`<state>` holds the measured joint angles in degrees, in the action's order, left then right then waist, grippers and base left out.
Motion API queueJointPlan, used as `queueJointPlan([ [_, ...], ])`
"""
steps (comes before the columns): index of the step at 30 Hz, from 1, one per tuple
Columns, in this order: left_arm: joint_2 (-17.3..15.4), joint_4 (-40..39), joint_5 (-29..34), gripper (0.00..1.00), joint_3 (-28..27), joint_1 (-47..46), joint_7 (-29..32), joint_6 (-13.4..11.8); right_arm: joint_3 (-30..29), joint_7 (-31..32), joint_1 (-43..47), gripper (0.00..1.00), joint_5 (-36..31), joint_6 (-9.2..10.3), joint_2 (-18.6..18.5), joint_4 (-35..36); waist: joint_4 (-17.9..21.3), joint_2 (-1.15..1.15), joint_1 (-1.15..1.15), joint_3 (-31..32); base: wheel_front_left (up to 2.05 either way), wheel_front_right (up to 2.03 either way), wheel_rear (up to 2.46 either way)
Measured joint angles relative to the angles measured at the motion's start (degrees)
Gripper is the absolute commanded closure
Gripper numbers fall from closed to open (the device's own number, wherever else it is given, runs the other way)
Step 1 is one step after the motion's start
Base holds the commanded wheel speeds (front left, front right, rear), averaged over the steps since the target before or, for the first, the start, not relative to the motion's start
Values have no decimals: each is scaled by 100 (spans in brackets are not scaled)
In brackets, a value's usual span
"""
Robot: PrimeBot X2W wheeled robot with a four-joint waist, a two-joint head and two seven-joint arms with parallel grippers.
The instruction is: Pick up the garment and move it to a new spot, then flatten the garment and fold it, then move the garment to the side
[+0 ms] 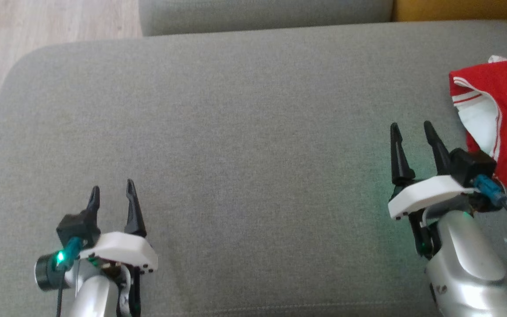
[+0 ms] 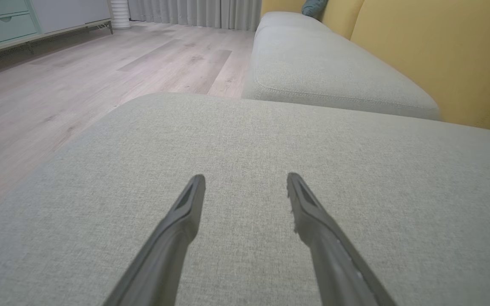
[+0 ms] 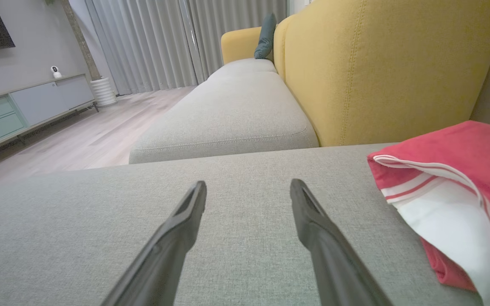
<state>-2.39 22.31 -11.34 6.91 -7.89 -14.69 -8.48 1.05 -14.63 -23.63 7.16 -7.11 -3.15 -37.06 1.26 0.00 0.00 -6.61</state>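
Garment (image 1: 500, 114): red-white, bunched at far right of the cushion (image 1: 236, 132).
Right end effector (image 1: 412, 125): fingers spread, empty, over cushion's right.
Left end effector (image 1: 112, 187): likewise, cushion's left front.
Tip: best to pinch a raised fold.

- Two claws: left claw (image 1: 112, 185) and right claw (image 1: 411, 124).
- One red-and-white garment (image 1: 506, 110), just right of the right claw.
- Two grey sofa cushions: near cushion (image 1: 236, 132) under both claws, far cushion (image 1: 262, 15) beyond them.
- One teal pillow (image 3: 266, 40), far ahead of the right claw.

Soft even daylight, head view slightly blurred
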Motion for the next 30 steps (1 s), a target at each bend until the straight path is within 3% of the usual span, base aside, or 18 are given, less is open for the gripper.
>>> queueJointPlan([
  [7, 1, 7, -35, 0, -43, 211, 0, 49, 105, 0, 198, 0, 100, 0, 0, 21, 10, 0, 0, 216, 0, 0, 0],
  [11, 1, -145, -132, 0, -53, 211, 0, 222, 164, 0, 199, 0, 135, 0, 0, 41, 57, 0, 0, 196, 0, 0, 0],
  [12, 2, -149, -157, 100, -48, 210, 0, 241, 164, 0, 202, 100, 134, 0, 2, 21, 62, 0, 0, 188, 0, 0, 0],
  [18, 55, 272, -238, 100, -26, 497, 59, 245, 162, 59, 673, 100, 201, 1, 52, -385, 60, 0, 0, 198, 0, 0, 0],
  [30, 56, 201, -1002, 100, -70, 520, 253, 378, 58, 246, 725, 100, 1007, 1, 54, -151, 41, 0, 0, 242, 0, 0, 0],
])
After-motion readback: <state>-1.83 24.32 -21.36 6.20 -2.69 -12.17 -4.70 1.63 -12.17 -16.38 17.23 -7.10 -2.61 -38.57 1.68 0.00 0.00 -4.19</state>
